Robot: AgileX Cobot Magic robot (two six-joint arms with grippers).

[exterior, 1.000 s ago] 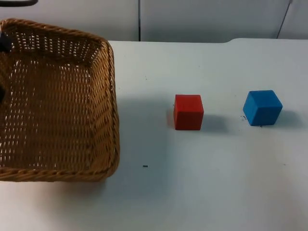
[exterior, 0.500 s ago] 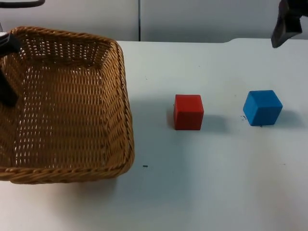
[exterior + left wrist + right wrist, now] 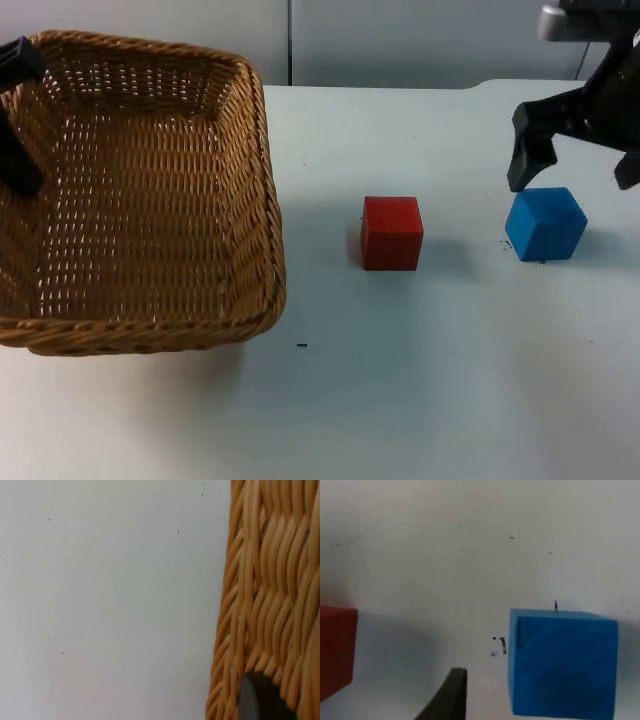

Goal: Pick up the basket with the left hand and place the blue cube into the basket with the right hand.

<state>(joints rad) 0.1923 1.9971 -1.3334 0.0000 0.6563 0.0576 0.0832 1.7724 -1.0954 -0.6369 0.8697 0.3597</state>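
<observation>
Basket held by left claw; right claw spread wide above blue cube.
Basket apparently raised off tabletop; red cube sits between basket and blue cube.

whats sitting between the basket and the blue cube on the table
In the top view a red cube stands on the white table between the basket and the blue cube, apart from both.

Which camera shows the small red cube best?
The top view: the small red cube stands whole on the white table, apart from the woven wicker basket. The right wrist view catches only its edge; the left wrist view, none.
</observation>
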